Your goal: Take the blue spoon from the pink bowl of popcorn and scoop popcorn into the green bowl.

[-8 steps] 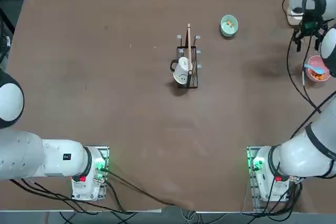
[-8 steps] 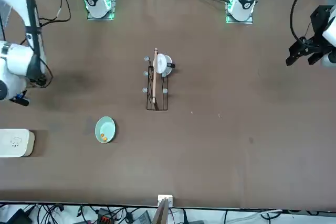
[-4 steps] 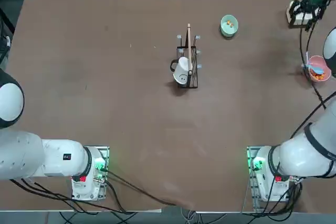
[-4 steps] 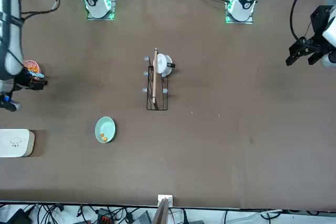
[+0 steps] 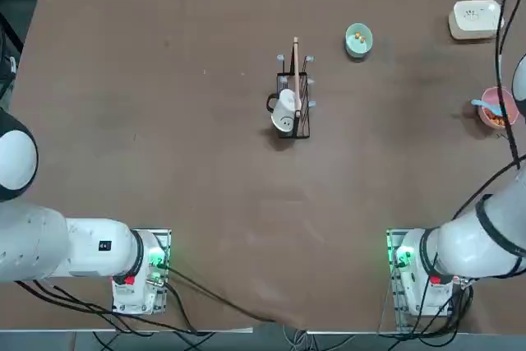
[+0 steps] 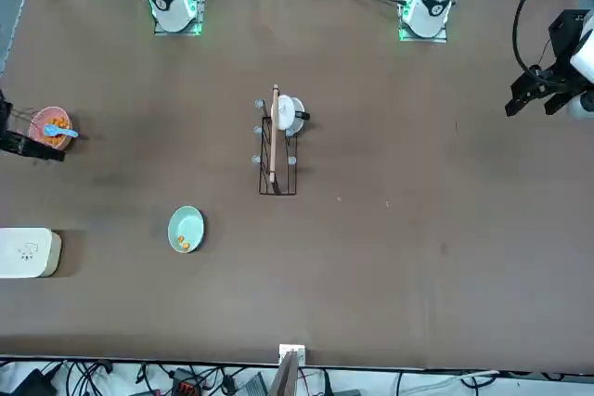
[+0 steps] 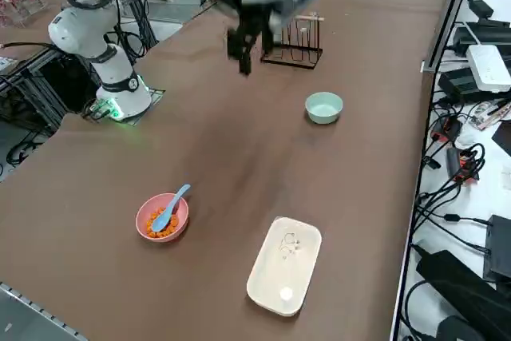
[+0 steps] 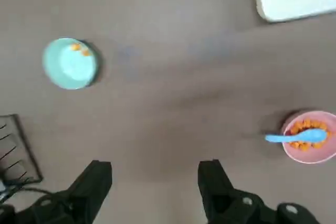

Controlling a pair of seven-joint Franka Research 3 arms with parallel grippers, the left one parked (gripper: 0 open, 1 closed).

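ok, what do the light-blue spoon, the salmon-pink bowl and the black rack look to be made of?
Small light-blue spoon: likely plastic, uniform matte colour, thin handle. Round salmon-pink bowl: plastic or glazed ceramic, can't tell; smooth, even colour. Black wire rack: probably coated metal wire, thin dark rods. The open right end effector is high above the table, holding nothing.

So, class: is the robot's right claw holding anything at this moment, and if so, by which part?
Nothing. The right claw hangs open and empty above the table, while the blue spoon lies in the pink bowl on the popcorn.
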